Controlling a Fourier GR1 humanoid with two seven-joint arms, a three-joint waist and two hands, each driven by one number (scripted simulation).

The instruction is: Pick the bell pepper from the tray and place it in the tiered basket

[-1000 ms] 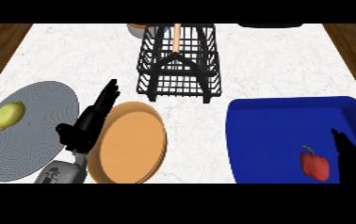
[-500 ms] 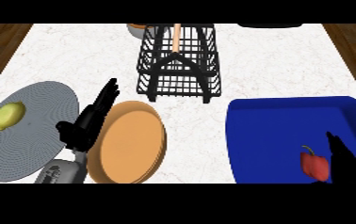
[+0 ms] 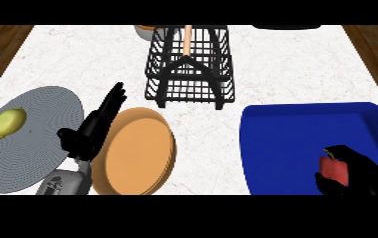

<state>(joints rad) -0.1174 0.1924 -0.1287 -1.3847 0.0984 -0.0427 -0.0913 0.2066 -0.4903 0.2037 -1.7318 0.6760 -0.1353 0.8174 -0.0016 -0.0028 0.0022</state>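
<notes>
A red bell pepper lies at the near right of the blue tray. My right hand is curled round it from the right and below, hiding part of it. The black wire tiered basket stands at the back middle of the counter, with nothing visible on its tiers. My left hand rests open at the left, fingers straight and pointing up, between the grey plate and the orange plate.
An orange plate lies left of the tray. A grey plate at the far left carries a yellow-green fruit. A bowl's rim shows behind the basket, and a dark object sits at the back right.
My right hand has moved left and down onto the bell pepper and curled round it. The left hand has stayed where it was.
</notes>
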